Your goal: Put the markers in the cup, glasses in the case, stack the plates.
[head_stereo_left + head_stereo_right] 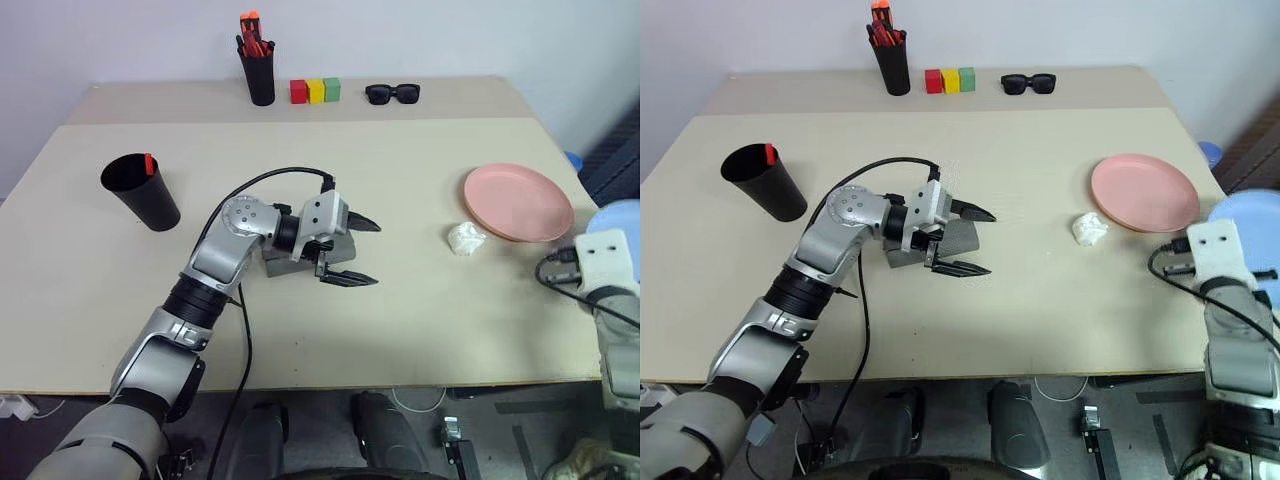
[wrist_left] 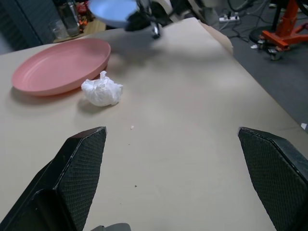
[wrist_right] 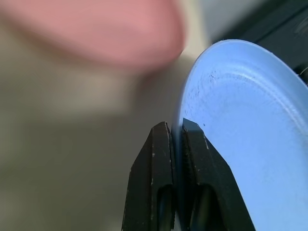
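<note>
From the head cameras, a beige table (image 1: 420,330) carries everything. The black cup (image 1: 141,190) stands near the table's left edge, tilted a little, with a red marker cap (image 1: 149,163) showing at its rim. The left gripper (image 1: 350,252) hangs over the middle of the table, its two black fingers spread wide apart and holding nothing. Just behind it, partly hidden by the wrist, lies the grey case (image 1: 312,256); whether its lid is up or down cannot be told. The pink plate (image 1: 518,201) rests flat near the right edge, and a crumpled white paper ball (image 1: 465,238) lies just beside its near rim, toward the middle of the table. The blue plate (image 1: 1248,232) sits past the table's right edge, above the right arm. Along the far edge stand a black pen holder (image 1: 260,72) with red-orange pens, three coloured blocks (image 1: 315,91) in red, yellow and green, and black sunglasses (image 1: 392,93).

In the left wrist view, the spread fingers (image 2: 79,168) frame bare tabletop, with the paper ball and the pink plate beyond.

In the right wrist view, the right gripper (image 3: 176,144) has its fingers pressed together on the rim of the blue plate, pinching it, with the pink plate blurred behind.
</note>
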`<state>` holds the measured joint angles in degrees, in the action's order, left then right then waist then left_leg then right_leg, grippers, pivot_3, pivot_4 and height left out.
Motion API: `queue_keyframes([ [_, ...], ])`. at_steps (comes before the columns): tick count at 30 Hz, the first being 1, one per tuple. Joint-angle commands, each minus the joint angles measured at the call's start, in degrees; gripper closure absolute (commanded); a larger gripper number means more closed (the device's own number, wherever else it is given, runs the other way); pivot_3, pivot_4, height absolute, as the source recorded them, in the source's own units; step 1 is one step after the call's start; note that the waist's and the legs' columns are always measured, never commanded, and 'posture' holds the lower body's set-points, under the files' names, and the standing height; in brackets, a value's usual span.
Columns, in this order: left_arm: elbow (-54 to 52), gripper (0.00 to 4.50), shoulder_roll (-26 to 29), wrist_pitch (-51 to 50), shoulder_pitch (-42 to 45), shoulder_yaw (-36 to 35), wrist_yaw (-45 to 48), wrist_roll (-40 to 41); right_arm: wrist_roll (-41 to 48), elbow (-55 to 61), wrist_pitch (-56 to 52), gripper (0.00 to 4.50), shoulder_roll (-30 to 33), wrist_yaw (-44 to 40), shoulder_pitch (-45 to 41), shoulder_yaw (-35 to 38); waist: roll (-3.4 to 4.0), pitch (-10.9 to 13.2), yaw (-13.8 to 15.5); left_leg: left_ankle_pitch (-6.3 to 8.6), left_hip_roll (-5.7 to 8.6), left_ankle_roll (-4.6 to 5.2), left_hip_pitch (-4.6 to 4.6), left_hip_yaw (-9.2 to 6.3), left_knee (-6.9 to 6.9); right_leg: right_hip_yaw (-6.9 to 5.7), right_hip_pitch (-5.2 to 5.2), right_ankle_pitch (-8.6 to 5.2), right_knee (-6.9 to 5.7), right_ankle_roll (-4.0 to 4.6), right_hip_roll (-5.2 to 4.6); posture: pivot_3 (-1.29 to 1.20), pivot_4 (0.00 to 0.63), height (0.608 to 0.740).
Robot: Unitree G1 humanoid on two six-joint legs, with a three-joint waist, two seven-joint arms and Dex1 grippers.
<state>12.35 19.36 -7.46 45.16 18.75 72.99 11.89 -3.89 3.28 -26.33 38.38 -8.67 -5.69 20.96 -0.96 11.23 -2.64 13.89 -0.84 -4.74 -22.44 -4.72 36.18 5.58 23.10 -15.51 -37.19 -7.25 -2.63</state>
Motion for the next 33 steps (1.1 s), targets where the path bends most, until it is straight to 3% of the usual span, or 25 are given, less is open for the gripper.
queue_keyframes([
  [1, -1.47, 0.00, -0.04, 0.25, 0.11, -0.95, -1.09, -0.01, -1.75, -5.88, 9.41, 4.46, 2.13, -2.32, -6.02, -4.08, -0.02, 0.01, -0.13, 0.00, 0.00, 0.00, 0.00, -0.01, 0.00, 0.00, 0.00, 0.00, 0.01, 0.00, 0.00, 0.00, 0.150, 0.740],
  [6, -3.16, 0.00, 0.71, -0.61, -0.60, -1.40, -2.73, 0.02, -1.42, -19.58, 18.96, 4.46, 3.41, -9.35, -17.23, -10.85, 0.01, 0.02, -0.26, 0.00, 0.01, 0.01, 0.00, 0.09, 0.00, 0.07, 0.00, 0.01, 0.05, -0.02, -0.02, 0.00, 0.150, 0.740],
  [16, -9.85, 0.00, 4.39, -4.87, -4.10, -2.74, -6.46, 0.62, -3.45, -44.07, 31.42, 4.46, 2.39, -14.16, -33.72, -18.03, 0.01, 0.02, -0.09, 0.01, 0.01, 0.02, -0.01, 0.07, -0.01, 0.05, 0.01, 0.01, 0.04, -0.02, -0.04, 0.00, 0.150, 0.740],
  [21, -12.68, 0.00, 5.67, -6.72, -5.70, -3.34, -7.85, 0.73, -3.17, -47.41, 32.20, 4.46, 1.69, -15.26, -35.68, -19.15, 0.01, 0.03, -0.12, 0.01, 0.00, 0.02, -0.01, 0.06, -0.01, 0.05, 0.02, 0.01, 0.04, -0.02, -0.05, 0.00, 0.150, 0.740],
  [29, -13.73, 0.00, 6.23, -7.53, -6.25, -3.50, -8.70, 0.84, -1.57, -42.41, 28.40, 4.46, 2.94, -16.71, -32.32, -17.84, 0.02, 0.03, -0.09, 0.01, 0.00, 0.01, -0.01, 0.06, -0.01, 0.05, 0.02, 0.01, 0.02, -0.02, -0.04, 0.00, 0.150, 0.740],
  [32, -13.33, 0.00, 6.07, -7.40, -6.02, -3.37, -8.70, 0.88, -0.41, -38.34, 25.42, 3.56, 3.90, -17.49, -30.14, -16.67, 0.02, 0.03, 0.03, 0.01, 0.00, 0.02, -0.02, 0.06, 0.00, 0.05, 0.02, 0.01, 0.03, -0.02, -0.05, 0.00, 0.150, 0.740],
  [33, -13.15, 0.00, 6.00, -7.33, -5.93, -3.34, -8.69, 0.86, -0.12, -36.98, 24.47, 3.08, 4.18, -17.59, -29.41, -16.27, 0.02, 0.03, 0.01, 0.01, 0.01, 0.02, -0.02, 0.06, 0.00, 0.05, 0.02, 0.01, 0.02, -0.02, -0.04, 0.00, 0.150, 0.740],
])
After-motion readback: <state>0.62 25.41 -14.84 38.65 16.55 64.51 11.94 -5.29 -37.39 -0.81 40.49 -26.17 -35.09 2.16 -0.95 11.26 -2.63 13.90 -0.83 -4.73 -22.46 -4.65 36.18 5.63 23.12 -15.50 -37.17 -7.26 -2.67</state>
